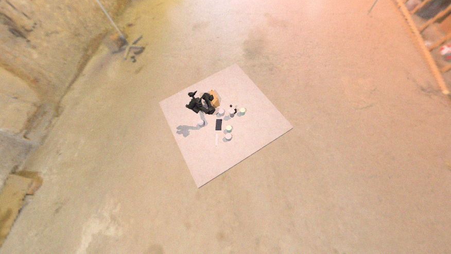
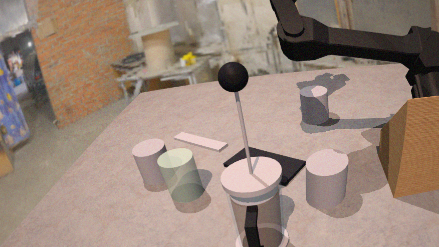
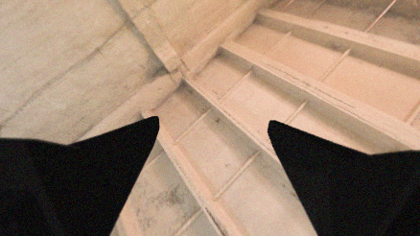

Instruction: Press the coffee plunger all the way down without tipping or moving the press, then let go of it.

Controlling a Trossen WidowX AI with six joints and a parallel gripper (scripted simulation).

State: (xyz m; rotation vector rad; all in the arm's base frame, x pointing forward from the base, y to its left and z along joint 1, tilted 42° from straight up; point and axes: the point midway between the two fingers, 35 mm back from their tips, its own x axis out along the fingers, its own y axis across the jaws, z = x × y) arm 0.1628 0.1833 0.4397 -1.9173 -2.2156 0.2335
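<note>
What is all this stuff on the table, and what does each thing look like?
Press: one, clear glass, pale lid, near front edge.
Plunger knob: one, black ball on a thin grey rod, raised high above the lid.
Grey cylinders: three, upright; left, right and far behind the press.
Green cylinders: two; one see-through, beside the left grey one, the other near the press.
Black slab: one, flat, behind the press.
Pale strip: one, flat, further back.
Wooden block: one, tan, right edge.
Table: one, pinkish grey.
Arm: one, black, above the table.
Pincer: one, black, open, holding nothing, pointing away from the table.
</note>
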